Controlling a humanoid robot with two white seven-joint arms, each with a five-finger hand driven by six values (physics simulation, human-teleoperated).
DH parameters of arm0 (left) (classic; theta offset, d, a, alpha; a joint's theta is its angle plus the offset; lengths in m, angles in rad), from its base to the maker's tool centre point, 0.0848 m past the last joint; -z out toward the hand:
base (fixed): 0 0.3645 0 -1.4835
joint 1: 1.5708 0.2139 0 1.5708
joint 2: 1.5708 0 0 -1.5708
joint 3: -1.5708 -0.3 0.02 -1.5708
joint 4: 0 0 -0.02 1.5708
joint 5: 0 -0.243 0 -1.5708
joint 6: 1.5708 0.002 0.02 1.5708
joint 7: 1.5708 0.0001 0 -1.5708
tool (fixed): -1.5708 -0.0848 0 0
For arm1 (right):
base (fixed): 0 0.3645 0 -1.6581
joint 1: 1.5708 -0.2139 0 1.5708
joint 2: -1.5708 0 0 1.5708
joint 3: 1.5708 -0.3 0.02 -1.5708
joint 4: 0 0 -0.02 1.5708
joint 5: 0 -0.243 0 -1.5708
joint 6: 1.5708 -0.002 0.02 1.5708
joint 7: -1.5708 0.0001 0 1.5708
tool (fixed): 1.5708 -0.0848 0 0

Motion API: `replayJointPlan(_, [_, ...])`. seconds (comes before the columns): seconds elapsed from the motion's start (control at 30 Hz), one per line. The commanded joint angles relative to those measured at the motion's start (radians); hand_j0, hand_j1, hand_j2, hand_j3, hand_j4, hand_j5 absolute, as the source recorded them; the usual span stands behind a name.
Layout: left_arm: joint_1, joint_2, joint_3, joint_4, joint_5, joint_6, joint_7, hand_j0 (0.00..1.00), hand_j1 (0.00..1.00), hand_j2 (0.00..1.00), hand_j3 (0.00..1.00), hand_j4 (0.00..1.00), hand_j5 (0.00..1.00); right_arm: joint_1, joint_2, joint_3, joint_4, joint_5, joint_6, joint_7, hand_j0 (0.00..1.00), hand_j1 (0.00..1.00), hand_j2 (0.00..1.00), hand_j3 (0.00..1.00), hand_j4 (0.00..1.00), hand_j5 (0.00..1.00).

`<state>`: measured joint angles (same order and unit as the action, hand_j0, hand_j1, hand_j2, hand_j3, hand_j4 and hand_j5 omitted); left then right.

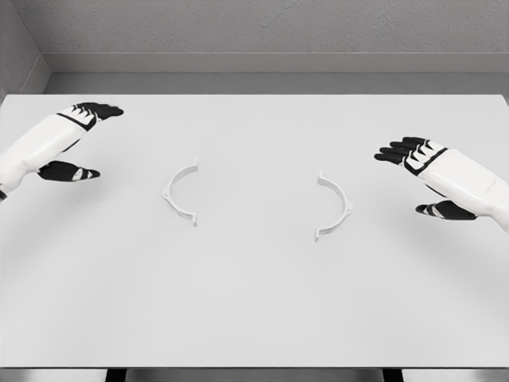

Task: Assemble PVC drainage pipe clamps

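White table [254, 302], arms cut off at edges

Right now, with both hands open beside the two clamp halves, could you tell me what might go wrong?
1. Both halves are thin and lie flat on the table, so fingertips may push them away instead of getting a grip.
2. Their open sides face each other but stand well apart; sliding them together could skew the ends.
3. The left hand and right hand hold nothing yet.
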<state>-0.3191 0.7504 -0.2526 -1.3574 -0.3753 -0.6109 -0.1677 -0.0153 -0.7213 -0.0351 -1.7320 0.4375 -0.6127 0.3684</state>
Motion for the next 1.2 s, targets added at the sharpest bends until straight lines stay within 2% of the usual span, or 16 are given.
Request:
replayJointPlan(0.0, [0.000,0.024,0.001,0.014,0.007,0.000,-0.001,1.00,1.00,1.00,1.00,1.00,1.00,0.000,-0.001,0.000,0.005,-0.005,0.002,0.000,1.00,1.00,1.00,1.00,1.00,1.00])
replayJointPlan(0.1, [0.000,0.024,0.004,0.017,0.006,0.000,-0.001,1.00,1.00,1.00,1.00,1.00,1.00,0.000,-0.001,0.001,0.011,-0.008,0.002,0.001,1.00,1.00,1.00,1.00,1.00,1.00])
replayJointPlan(0.17, [0.002,0.023,0.003,0.017,0.006,0.000,-0.001,1.00,1.00,1.00,1.00,1.00,1.00,-0.012,0.005,0.009,0.043,-0.007,0.002,0.000,1.00,1.00,1.00,1.00,1.00,1.00])
replayJointPlan(0.27, [0.000,-0.009,-0.014,0.024,-0.005,0.000,-0.003,1.00,1.00,1.00,1.00,1.00,1.00,-0.106,0.033,0.106,0.046,0.075,0.007,0.021,1.00,1.00,1.00,1.00,1.00,1.00])
replayJointPlan(0.3, [-0.002,-0.016,-0.020,0.031,-0.008,0.000,-0.003,1.00,1.00,1.00,1.00,1.00,1.00,-0.129,0.034,0.135,0.054,0.087,0.034,0.023,1.00,1.00,1.00,1.00,1.00,1.00])
replayJointPlan(0.43, [-0.020,-0.052,-0.062,0.067,-0.008,0.000,-0.003,1.00,1.00,1.00,1.00,1.00,1.00,-0.175,0.103,0.181,0.089,0.194,0.090,0.026,1.00,1.00,1.00,1.00,1.00,1.00])
replayJointPlan(0.53, [-0.035,-0.055,-0.062,0.083,-0.008,0.000,-0.003,1.00,1.00,1.00,1.00,1.00,1.00,-0.178,0.112,0.192,0.103,0.204,0.093,0.026,1.00,1.00,1.00,1.00,1.00,1.00])
replayJointPlan(0.57, [-0.113,-0.123,-0.119,0.169,-0.008,0.000,-0.003,1.00,1.00,1.00,1.00,1.00,1.00,-0.179,0.128,0.218,0.109,0.233,0.122,0.026,1.00,1.00,1.00,1.00,1.00,1.00])
replayJointPlan(0.6, [-0.132,-0.138,-0.139,0.178,-0.008,0.000,-0.003,1.00,1.00,1.00,1.00,1.00,1.00,-0.179,0.128,0.219,0.109,0.233,0.123,0.027,1.00,1.00,1.00,1.00,1.00,1.00])
replayJointPlan(0.77, [-0.143,-0.160,-0.142,0.182,-0.008,0.000,-0.003,1.00,1.00,1.00,1.00,1.00,1.00,-0.192,0.132,0.250,0.115,0.250,0.154,0.026,1.00,1.00,1.00,1.00,1.00,1.00])
replayJointPlan(0.9, [-0.144,-0.175,-0.166,0.185,-0.008,0.000,-0.003,1.00,1.00,1.00,1.00,1.00,1.00,-0.229,0.154,0.274,0.158,0.263,0.159,0.027,1.00,1.00,1.00,1.00,1.00,1.00])
replayJointPlan(1.17, [-0.156,-0.190,-0.188,0.242,-0.008,0.000,-0.003,1.00,1.00,1.00,1.00,1.00,1.00,-0.259,0.183,0.305,0.193,0.279,0.159,0.026,1.00,1.00,1.00,1.00,1.00,1.00])
